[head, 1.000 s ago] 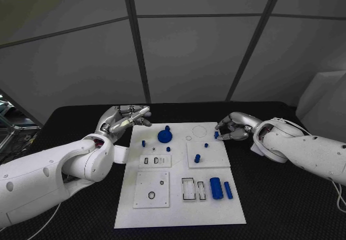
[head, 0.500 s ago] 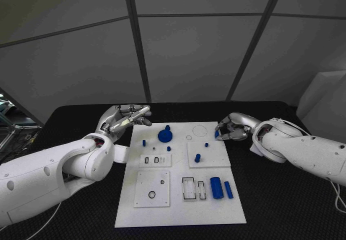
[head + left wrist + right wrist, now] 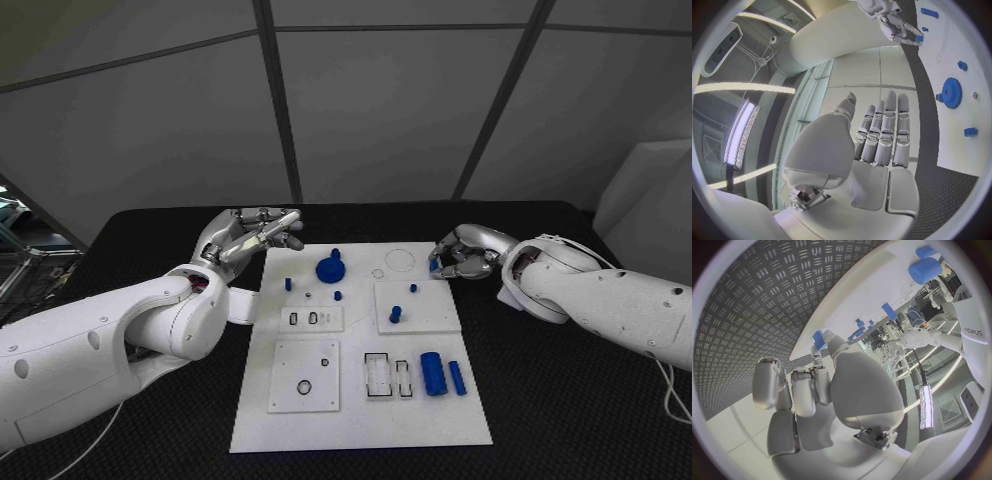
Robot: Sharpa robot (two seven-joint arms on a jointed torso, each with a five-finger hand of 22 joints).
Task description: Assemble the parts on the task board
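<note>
Holding a small blue plastic peg [image 3: 433, 266] pinched in the fingertips of my silver right hand [image 3: 464, 255], I hover at the far right edge of the white task board [image 3: 361, 400]. The peg's long axis looks roughly upright (hard to be sure). A drawn circle outline lies just left of the fingers. My left hand [image 3: 248, 238] waits off the board's far left corner, fingers straight, side by side, holding nothing.

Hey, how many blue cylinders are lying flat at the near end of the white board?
2: a thick cylinder and a thinner cylinder just right of it, side by side near the task board's right edge. None seems hidden.
</note>
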